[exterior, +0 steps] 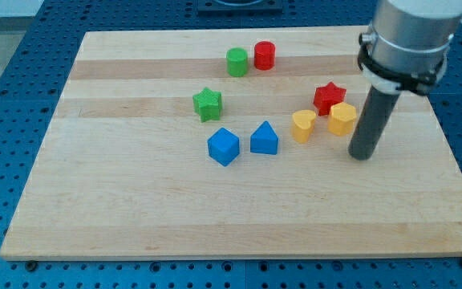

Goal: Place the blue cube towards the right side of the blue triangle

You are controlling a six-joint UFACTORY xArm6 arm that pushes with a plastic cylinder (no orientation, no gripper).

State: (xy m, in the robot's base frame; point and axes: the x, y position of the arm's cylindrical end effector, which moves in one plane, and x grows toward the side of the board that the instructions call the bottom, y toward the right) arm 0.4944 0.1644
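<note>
The blue cube (223, 147) sits near the middle of the wooden board (135, 217), just left of the blue triangle (265, 139), with a small gap between them. My tip (362, 155) rests on the board well to the right of both, just right of and below the yellow hexagon block (342, 118). It touches no block.
A yellow heart (302, 125) lies right of the blue triangle. A red star (329, 97) sits above the yellow hexagon. A green star (207, 104) lies above the blue cube. A green cylinder (237, 62) and a red cylinder (264, 55) stand near the view's top.
</note>
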